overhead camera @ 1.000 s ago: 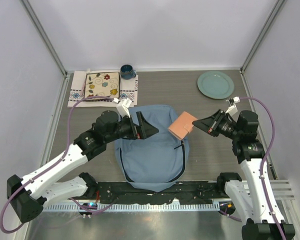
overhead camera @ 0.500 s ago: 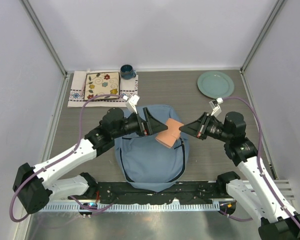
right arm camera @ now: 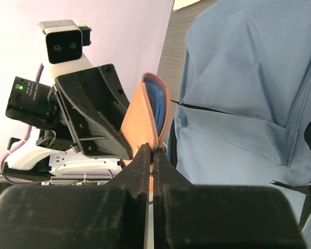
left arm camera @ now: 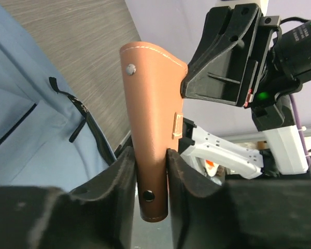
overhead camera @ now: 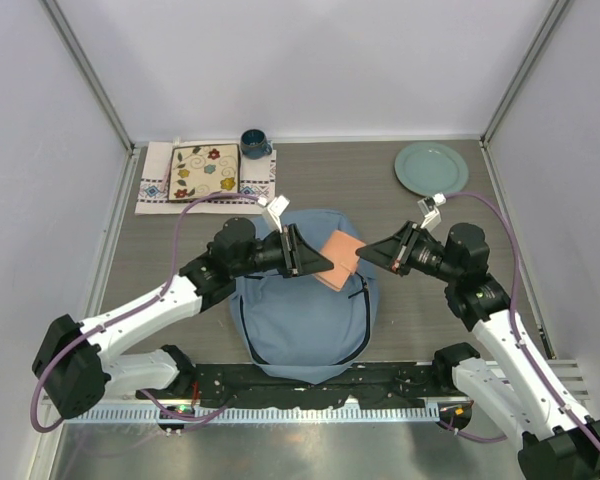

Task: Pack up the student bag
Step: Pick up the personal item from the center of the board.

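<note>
Meeting over the middle of the table [overhead camera: 330,190], the two arms have a tan leather pouch [overhead camera: 340,262] between them, and both have hold of it! The left gripper [overhead camera: 310,258] is clamped on one end: in its wrist view the black fingers [left arm camera: 123,174] press against both flat faces, a dark stud sits just between them, and the pouch stands up out of the jaws with pale stitching round its rounded top. The right gripper [overhead camera: 366,253] comes in from the opposite side, pinched tight on the pouch's thin edge, and its wrist view catches a blue lining inside the pouch's lip. The pouch hangs tilted above the far right part of the student bag [overhead camera: 300,320]. That bag lies flat on the table between the two arms, close to their bases, dusty blue, with a dark zipper line curving down its right side. At the back, a green plate [overhead camera: 432,168] sits far right, well apart from the bag. A dark blue mug [overhead camera: 255,143] and a floral square [overhead camera: 205,170] on an embroidered cloth [overhead camera: 155,185] sit far left.
</note>
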### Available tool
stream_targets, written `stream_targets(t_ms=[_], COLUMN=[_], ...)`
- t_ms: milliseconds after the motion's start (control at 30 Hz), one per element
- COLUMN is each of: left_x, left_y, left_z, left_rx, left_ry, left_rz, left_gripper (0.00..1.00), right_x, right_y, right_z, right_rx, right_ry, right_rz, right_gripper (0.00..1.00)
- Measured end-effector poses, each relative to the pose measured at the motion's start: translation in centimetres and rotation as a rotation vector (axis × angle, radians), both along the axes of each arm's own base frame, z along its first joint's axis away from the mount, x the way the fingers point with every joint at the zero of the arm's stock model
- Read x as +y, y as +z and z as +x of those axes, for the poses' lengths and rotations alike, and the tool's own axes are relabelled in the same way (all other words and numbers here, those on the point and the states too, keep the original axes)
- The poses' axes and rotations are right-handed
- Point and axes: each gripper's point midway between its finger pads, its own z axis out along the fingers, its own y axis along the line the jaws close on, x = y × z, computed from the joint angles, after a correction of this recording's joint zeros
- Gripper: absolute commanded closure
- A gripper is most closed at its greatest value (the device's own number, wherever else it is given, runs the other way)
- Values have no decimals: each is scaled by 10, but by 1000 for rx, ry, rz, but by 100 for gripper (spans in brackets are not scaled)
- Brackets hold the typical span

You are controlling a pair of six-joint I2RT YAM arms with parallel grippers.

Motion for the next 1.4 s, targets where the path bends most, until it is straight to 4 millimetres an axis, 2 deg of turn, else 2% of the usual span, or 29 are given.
stream_targets(t_ms=[33,67,133,167,267,367,500,667,800,900,1000,1267,1400], left_x=[0,1,1,1,3,5,10,16,17,17,17,17,17], left_y=[-1,-2,-2,-2,-3,-6,-6,1,2,1,1,-3,-4], left_z=[0,0,0,0,-1,-3,-4,-3,-2,-2,-2,-3,-3], left_rx=[7,7,8,6,4,5,-1,-22,-24,-19,-15,2,3], left_ry=[3,3,4,4,8,11,33,63,72,73,73,76,77], left_rz=[0,1,-1,-3,-4,-1,-2,-17,-20,-20,-22,-30,-32], left_gripper=[84,88,92,93,93,93,93,92,91,91,91,91,91], right_x=[0,0,0,0,-1,-5,-12,-15,-15,-14,-10,9,20], right_y=[-1,-1,-1,-1,-1,1,-2,-18,-27,-24,-18,-23,-18], right_z=[0,1,1,1,0,-3,-12,-27,-30,-30,-29,-28,-27], right_rx=[3,3,7,10,11,-8,-21,-1,43,55,48,82,76], right_ry=[0,-1,-3,-3,-16,-39,-71,-78,-84,-81,-68,-18,-3], right_rz=[1,1,4,6,11,7,3,31,52,75,95,96,114], right_gripper=[96,88,72,55,33,25,23,22,22,22,22,22,21])
